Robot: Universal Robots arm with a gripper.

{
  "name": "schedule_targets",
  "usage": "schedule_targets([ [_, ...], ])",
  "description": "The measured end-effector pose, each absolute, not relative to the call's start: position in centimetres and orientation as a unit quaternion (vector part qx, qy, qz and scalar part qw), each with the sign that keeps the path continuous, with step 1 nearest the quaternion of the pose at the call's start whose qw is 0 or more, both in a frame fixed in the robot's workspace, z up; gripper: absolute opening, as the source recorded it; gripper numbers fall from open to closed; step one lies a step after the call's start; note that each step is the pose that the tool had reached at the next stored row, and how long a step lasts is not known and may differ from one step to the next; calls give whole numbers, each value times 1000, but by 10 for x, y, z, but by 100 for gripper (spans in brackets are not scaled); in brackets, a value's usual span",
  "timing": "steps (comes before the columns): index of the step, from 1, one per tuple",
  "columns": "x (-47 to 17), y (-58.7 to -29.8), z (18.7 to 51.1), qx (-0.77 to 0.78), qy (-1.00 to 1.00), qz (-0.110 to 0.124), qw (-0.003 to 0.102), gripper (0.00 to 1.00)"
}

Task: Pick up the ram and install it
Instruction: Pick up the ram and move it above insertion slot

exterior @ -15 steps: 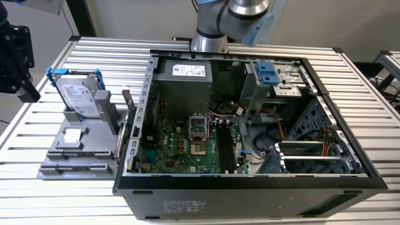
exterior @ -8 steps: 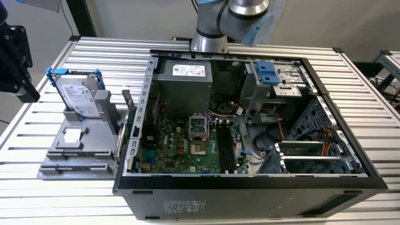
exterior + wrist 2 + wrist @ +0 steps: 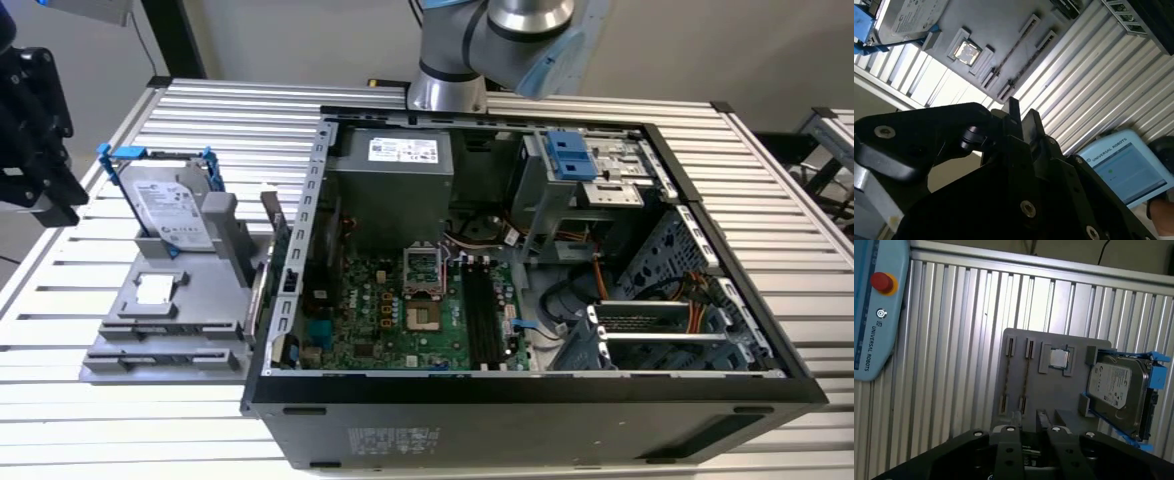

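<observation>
**Entry: reach for the ram, gripper unladen, stick in its holder**

Gripper (image 3: 1022,114): hangs at the exterior view's far left, raised above the table (image 3: 80,420). In the second wrist view its two fingertips stand a narrow gap apart with nothing between them. Step in hand, by judgement, is the approach to the pick. Done well, it wants the fingers turned along the stick's length, centred between the end brackets, and a straight descent. Any skew would likely foul the holder's walls.

Gray holder (image 3: 134,300): next toward the right, lower than the gripper. It carries the hard drive (image 3: 171,205) at its far end and a small square chip (image 3: 156,289) mid-plate.

Ram (image 3: 1008,375): appears in the first wrist view as the thin dark edge standing in one of the holder's two long slots, though it is too thin to confirm. It lies below the fingertips, apart from them and untouched.

Computer case (image 3: 287,330): right of the holder, open. Its long black motherboard slots (image 3: 481,315) look unfilled.
</observation>
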State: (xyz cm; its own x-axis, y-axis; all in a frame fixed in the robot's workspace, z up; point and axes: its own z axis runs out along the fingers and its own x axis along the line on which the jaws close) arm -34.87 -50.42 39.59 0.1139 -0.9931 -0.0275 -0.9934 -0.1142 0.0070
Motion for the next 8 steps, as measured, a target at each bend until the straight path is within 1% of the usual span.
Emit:
schedule_targets([
  [8,-349,-504,394,-745,667,12,6,100],
])
